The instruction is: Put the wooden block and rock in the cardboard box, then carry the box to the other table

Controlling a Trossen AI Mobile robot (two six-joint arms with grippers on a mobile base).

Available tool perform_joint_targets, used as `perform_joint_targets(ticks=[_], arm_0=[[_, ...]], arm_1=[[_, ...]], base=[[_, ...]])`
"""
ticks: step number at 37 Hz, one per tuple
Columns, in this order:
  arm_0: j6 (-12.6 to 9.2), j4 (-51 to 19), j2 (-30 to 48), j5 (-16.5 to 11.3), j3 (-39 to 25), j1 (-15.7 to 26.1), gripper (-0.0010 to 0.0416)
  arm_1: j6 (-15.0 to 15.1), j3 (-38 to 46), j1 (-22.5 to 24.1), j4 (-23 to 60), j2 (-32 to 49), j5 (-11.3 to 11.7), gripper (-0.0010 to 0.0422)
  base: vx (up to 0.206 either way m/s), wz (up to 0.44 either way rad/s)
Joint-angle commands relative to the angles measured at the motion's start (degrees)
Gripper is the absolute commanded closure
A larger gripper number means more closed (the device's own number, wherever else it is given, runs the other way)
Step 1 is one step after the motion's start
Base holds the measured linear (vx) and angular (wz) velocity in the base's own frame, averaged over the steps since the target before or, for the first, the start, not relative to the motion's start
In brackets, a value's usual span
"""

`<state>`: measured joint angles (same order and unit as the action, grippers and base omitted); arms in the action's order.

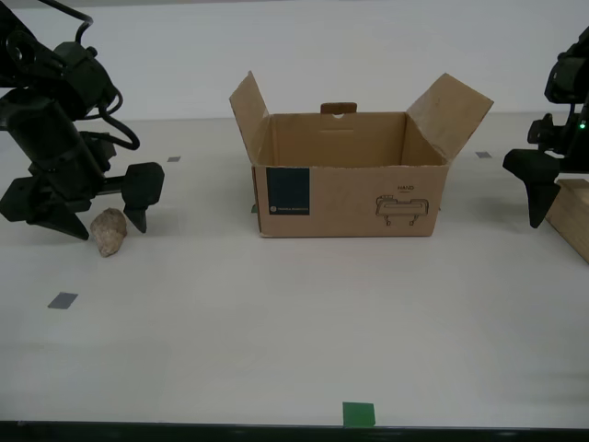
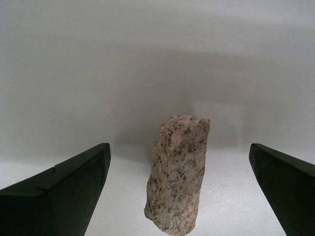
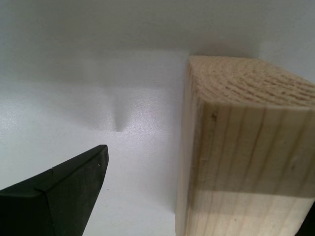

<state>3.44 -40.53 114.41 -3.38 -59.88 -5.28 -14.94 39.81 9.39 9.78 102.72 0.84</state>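
Note:
The speckled pinkish rock [image 1: 109, 231] lies on the table at the exterior view's left, and stands close between the black fingers [image 2: 59, 196] in the second wrist view. My second gripper [image 1: 102, 225] is open and straddles the rock [image 2: 177, 172] without touching it. The brown cardboard box [image 1: 350, 175] stands in the middle with its flaps up, and nothing shows inside it. The pale wooden block [image 1: 575, 219] lies at the exterior view's right edge. My first gripper [image 1: 560, 207] is open around the block's end [image 3: 246, 147], with a gap on one side. The other table is out of view.
Grey tape squares [image 1: 63, 300] mark the smooth off-white table [image 1: 276, 322], and a green tape square [image 1: 359, 414] sits at its near edge. A plain white wall runs behind the table.

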Motion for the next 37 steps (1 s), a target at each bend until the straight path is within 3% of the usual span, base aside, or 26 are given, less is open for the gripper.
perform_joint_targets(ticks=[1, 15, 27, 37], arm_0=[[-0.02, -0.15, 0.02, 0.00, 0.00, 0.09, 0.0017], [-0.31, -0.33, 0.02, 0.00, 0.37, 0.15, 0.0024], [-0.44, -0.02, 0.02, 0.00, 0.68, 0.15, 0.0096], [-0.46, 0.07, 0.02, 0.00, 0.68, 0.15, 0.0175]], arm_1=[[-0.17, 0.00, 0.04, 0.15, 0.04, 0.22, 0.0026], [-1.05, 0.00, 0.04, 0.24, 0.04, 0.24, 0.0026], [-1.05, 0.00, 0.07, 0.39, 0.04, 0.22, 0.0030], [-1.05, 0.00, 0.07, 0.50, 0.04, 0.22, 0.0126]], base=[[0.000, 0.000], [0.000, 0.000], [0.000, 0.000], [0.000, 0.000]])
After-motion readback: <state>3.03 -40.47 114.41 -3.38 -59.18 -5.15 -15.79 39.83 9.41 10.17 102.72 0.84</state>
